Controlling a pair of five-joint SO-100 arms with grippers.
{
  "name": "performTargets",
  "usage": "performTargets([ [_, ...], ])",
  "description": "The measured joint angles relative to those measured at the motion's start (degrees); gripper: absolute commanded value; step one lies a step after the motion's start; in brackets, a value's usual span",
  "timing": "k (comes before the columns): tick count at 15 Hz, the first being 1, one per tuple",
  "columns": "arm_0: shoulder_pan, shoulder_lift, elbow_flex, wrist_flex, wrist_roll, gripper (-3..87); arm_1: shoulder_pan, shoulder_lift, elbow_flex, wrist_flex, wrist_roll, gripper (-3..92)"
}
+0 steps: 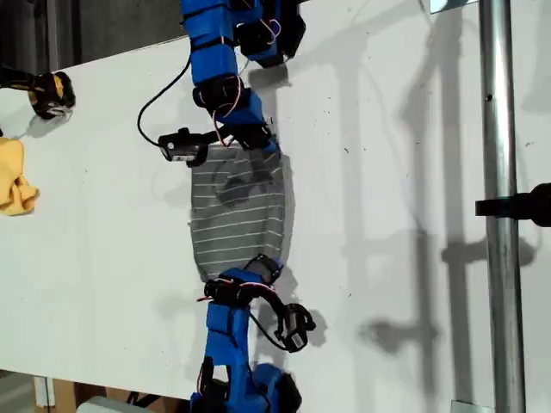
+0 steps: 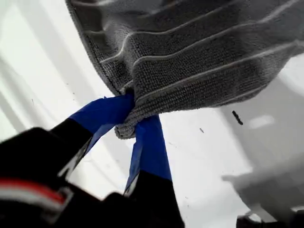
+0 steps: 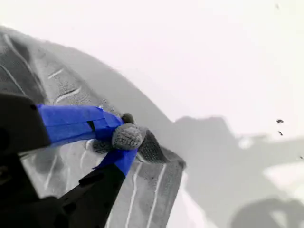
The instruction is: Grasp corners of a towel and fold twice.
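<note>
My first gripper [image 2: 134,124] pinches a towel [image 1: 239,209] corner [image 2: 124,129] between its jaws; my second gripper [image 3: 119,137] pinches another. The towel lies mid-surface [image 1: 387,215] between both arms. A yellow cloth [image 1: 15,177] sits well apart at the exterior view's left.

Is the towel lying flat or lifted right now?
Lifted, at least partly. The towel hangs between my first gripper and my second gripper, whose jaws each pinch an edge. Whether its middle touches the table: cannot tell.

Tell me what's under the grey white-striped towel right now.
Beneath the grey striped towel only the white tabletop shows around its edges. My first gripper and my second gripper pinch its corners; anything beneath its middle stays hidden.
</note>
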Motion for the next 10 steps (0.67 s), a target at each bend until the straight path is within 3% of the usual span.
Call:
performTargets([
  [10, -28.12, 0.0, -0.26, -3.87, 15.29, -1.6, 30.59, -6.86, -2.81, -13.27, -24.43, -0.2],
])
